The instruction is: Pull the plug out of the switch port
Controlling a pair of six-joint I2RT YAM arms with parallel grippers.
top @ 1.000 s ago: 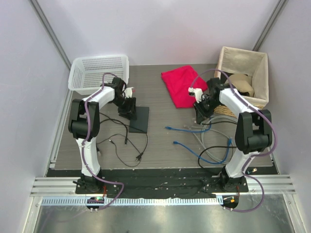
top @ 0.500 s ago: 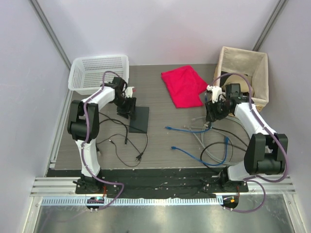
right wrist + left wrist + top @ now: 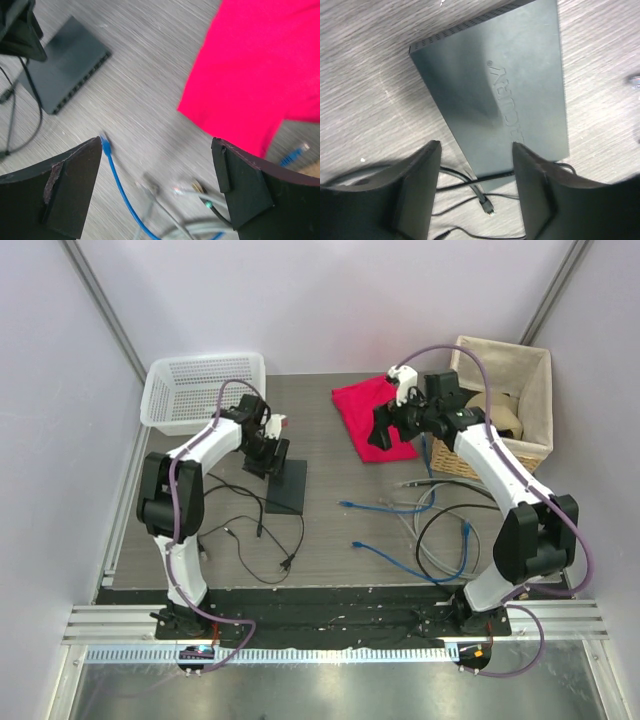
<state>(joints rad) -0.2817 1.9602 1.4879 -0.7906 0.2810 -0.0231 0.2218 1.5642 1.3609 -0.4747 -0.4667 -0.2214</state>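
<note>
Pale, plain walls (image 3: 350, 300) close in the space on three sides, and a ribbed metal rail (image 3: 330, 625) runs along the near edge where both arms are bolted. The desk (image 3: 340, 530) is a grey, wood-grained board with a matte finish.

At the far right corner stands a cloth-lined basket (image 3: 500, 345), and at the far left a white perforated plastic basket (image 3: 205, 361). A red cloth (image 3: 360, 405) lies flat between them, nearer the lined basket.

The switch (image 3: 288, 490) lies flat on the desk left of centre, well apart from the cloth. The left wrist view shows its lid, with an embossed logo and a row of vent holes along one side. The right wrist view shows a row of sockets along one narrow edge.

Loose cables cover the right half of the desk: blue ones (image 3: 400, 558), grey ones (image 3: 430, 540) and a black loop (image 3: 450, 525). A thin black cable (image 3: 250, 540) trails across the left half towards the switch.

The left gripper (image 3: 268, 455) hangs over the far end of the switch, jaws spread wide and gripping nothing. The black cable passes between them at the box's edge, and I cannot tell whether it is seated there. The right gripper (image 3: 385, 425) is raised over the red cloth's edge, jaws likewise released and empty.
</note>
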